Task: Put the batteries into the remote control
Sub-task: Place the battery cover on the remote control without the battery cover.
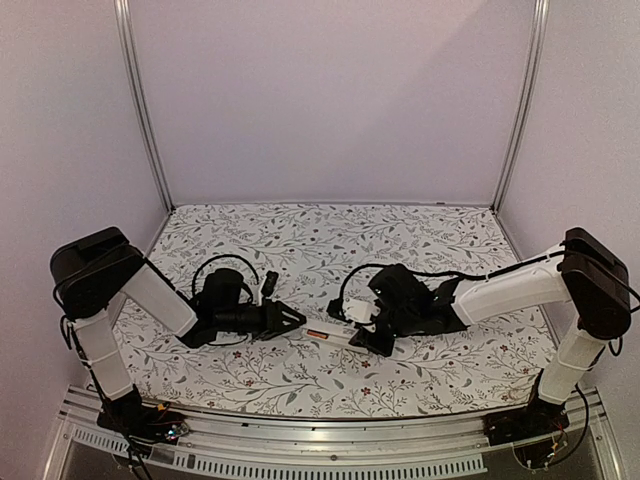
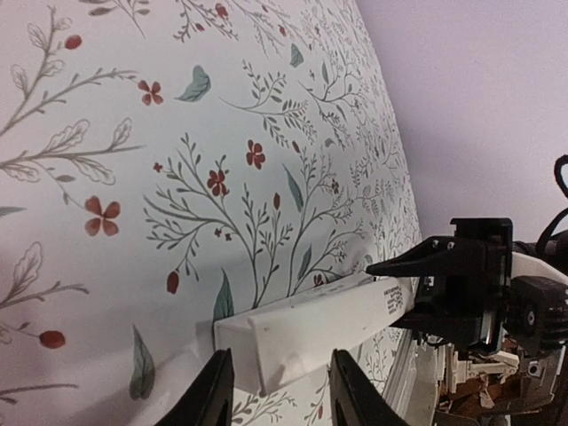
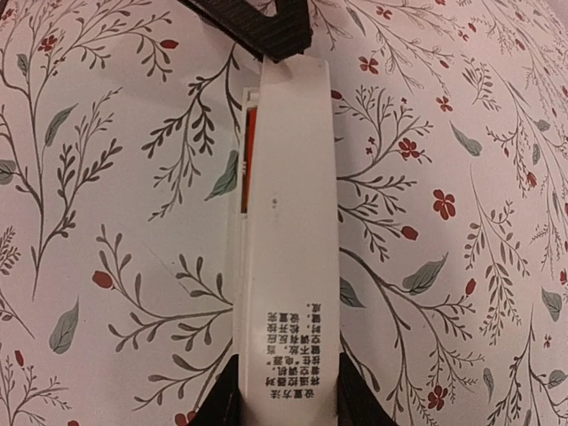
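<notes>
The white remote control point(image 1: 338, 338) lies on the flowered table between my two grippers. My right gripper point(image 3: 286, 401) is shut on its printed end, one finger on each long side. An orange-red battery point(image 3: 250, 158) shows in the slot along the remote's left edge, and as a small orange spot from above point(image 1: 318, 333). My left gripper point(image 2: 282, 392) is open, its fingers point(image 2: 209, 390) standing either side of the remote's point(image 2: 328, 324) near end with gaps, not gripping. The blue battery is out of view.
The flowered table cover point(image 1: 330, 250) runs back to the plain walls. Black cables loop beside the left wrist point(image 1: 240, 265) and behind the right wrist point(image 1: 400, 275). A metal rail point(image 1: 330, 440) edges the table in front.
</notes>
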